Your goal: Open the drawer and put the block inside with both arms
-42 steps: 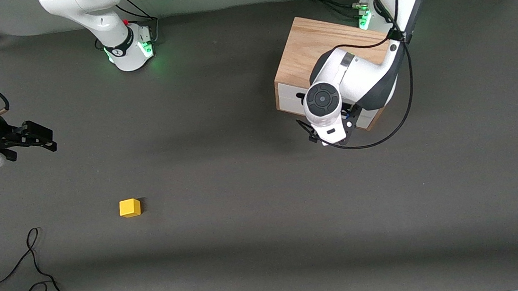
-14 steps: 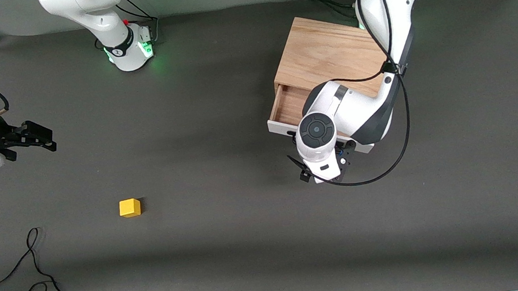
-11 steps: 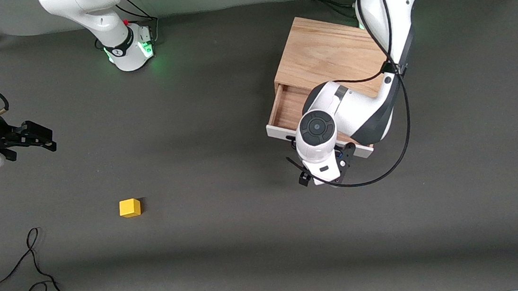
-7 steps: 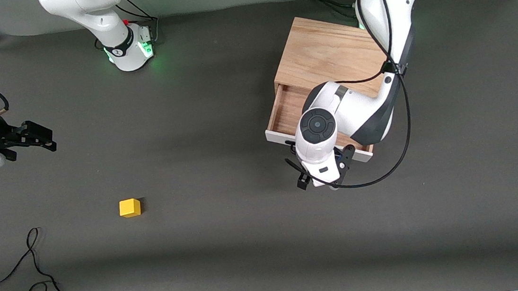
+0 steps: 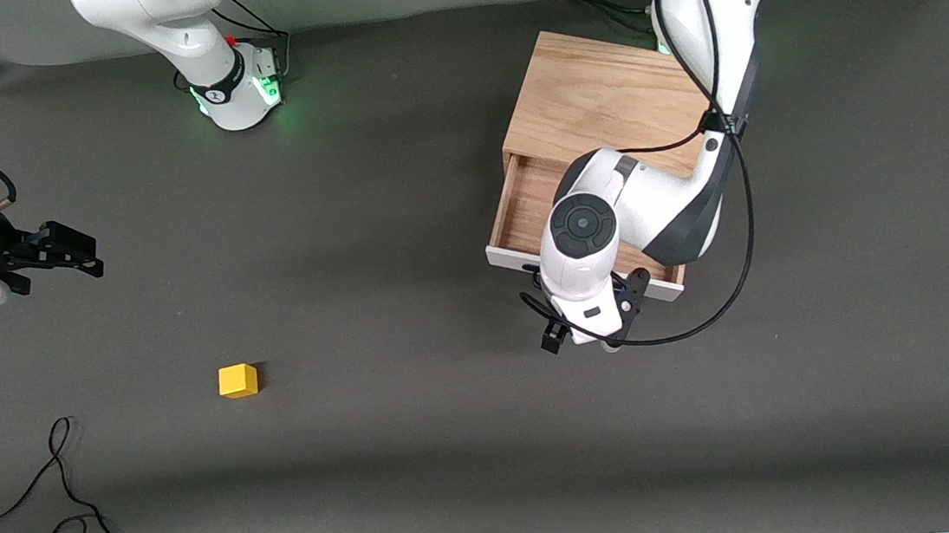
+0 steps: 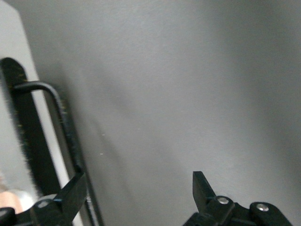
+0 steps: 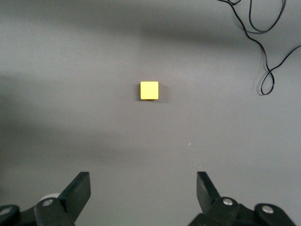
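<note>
Drawer point(image 5: 521, 210) pulled out of cabinet point(image 5: 597, 94). Left claw point(image 6: 136, 197) apart, just off handle point(image 6: 51, 136), front of drawer. Block point(image 5: 237, 381) on counter point(image 5: 422, 446) twd right arm's end, well apart from right claw point(image 7: 141, 195), apart, waiting above.

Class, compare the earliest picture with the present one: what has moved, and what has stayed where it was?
The left gripper has pulled the drawer out of the cabinet, toward the front camera; its fingers now stand open, off the handle. The block and the waiting right gripper stayed put.
</note>
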Robot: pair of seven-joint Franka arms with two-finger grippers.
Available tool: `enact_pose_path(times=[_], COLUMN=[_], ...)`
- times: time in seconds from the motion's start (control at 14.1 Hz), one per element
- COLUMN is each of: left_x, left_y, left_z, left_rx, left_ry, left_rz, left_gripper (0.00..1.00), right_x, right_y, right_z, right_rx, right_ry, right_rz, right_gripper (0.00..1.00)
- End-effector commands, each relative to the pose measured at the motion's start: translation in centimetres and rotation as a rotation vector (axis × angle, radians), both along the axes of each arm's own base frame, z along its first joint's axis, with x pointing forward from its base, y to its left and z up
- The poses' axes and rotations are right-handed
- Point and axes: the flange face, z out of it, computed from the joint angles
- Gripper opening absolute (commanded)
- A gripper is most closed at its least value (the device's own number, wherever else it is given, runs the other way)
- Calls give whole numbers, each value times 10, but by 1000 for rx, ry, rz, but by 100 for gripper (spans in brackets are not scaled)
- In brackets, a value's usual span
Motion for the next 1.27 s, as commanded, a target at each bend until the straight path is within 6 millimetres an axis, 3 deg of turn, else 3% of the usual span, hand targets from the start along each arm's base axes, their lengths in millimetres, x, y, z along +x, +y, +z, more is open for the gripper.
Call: enact_pose_path(times=[0.0, 0.14, 0.35, 0.71, 0.99, 1.2], left_x=[10, 17, 34, 46, 38, 24], left_y=[-6, -7, 22, 123, 211, 264], left_z=[10, 33, 77, 158, 207, 238], left_rx=[-7, -20, 16, 47, 20, 22], left_ry=[-51, -88, -152, -70, 44, 99], left_rz=[7, 1, -32, -190, -379, -518], left_gripper=[100, 100, 100, 100, 100, 100], right_x=[1, 1, 1, 1, 1, 1], right_y=[-1, -1, -1, -1, -4, -4], right_z=[4, 5, 5, 5, 3, 3], right_rx=[-5, -5, -5, -5, -5, -5], right_ry=[4, 2, 2, 2, 6, 5], right_rz=[7, 7, 7, 5, 4, 1], right_gripper=[100, 100, 100, 100, 100, 100])
